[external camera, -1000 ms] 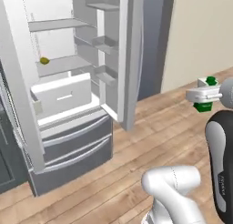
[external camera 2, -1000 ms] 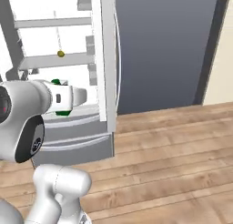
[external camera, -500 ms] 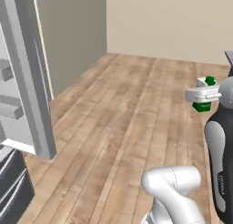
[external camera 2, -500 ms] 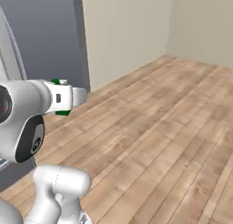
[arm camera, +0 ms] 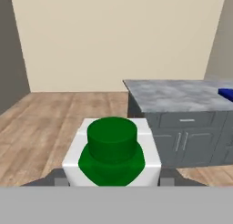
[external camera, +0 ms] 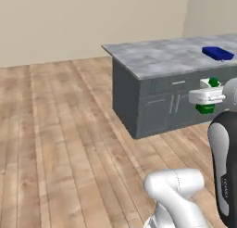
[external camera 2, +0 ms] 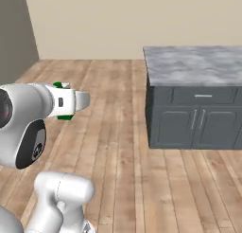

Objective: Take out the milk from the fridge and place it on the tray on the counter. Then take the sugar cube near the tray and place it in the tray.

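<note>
The base has turned from the fridge; now the counter point(external camera: 157, 55) and tray point(external camera: 217, 53) appear ahead, fingers pinching the milk point(arm camera: 112, 152).

Tray point(arm camera: 226, 94) cut by right edge; pincer point(arm camera: 112, 182) fingertips behind milk point(arm camera: 112, 155).

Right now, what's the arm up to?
The gripper holds the milk, its jaws shut on the carton, carried at the end of the arm in mid-air above the wood floor. The counter lies ahead with the blue tray on it. The milk is not on the tray yet.
</note>
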### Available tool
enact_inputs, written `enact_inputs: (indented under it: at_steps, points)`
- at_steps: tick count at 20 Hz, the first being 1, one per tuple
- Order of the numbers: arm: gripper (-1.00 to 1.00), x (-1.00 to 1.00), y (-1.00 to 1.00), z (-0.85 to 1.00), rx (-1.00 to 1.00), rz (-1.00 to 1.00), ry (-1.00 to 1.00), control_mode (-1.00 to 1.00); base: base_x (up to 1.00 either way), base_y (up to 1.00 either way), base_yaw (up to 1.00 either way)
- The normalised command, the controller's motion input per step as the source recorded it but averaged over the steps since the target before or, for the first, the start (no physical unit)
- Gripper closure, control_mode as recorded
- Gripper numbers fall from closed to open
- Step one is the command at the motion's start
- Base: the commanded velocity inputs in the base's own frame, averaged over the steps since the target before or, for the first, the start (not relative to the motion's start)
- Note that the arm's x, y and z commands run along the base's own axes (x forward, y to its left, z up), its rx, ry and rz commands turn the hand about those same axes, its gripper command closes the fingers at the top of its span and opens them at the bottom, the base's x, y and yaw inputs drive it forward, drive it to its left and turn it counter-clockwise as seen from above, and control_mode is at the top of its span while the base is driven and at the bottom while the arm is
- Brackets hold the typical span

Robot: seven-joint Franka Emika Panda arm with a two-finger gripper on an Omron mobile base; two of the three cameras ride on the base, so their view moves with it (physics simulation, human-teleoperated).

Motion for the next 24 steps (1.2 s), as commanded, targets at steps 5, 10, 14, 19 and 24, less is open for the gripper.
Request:
enact_inputs:
  at_steps: [5,10,14,19,24]
  points:
    - [1.00,0.00,0.00,0.00,0.00,0.00,0.00,1.00,0.00,0.04,-0.99]
    - [1.00,0.00,0.00,0.00,0.00,0.00,0.00,1.00,0.52,0.22,-0.32]
    - [1.00,0.00,0.00,0.00,0.00,0.00,0.00,1.00,0.89,-0.67,0.05]
    - [1.00,0.00,0.00,0.00,0.00,0.00,0.00,1.00,1.00,-1.00,0.17]
    - [1.00,0.00,0.00,0.00,0.00,0.00,0.00,1.00,1.00,-1.00,0.18]
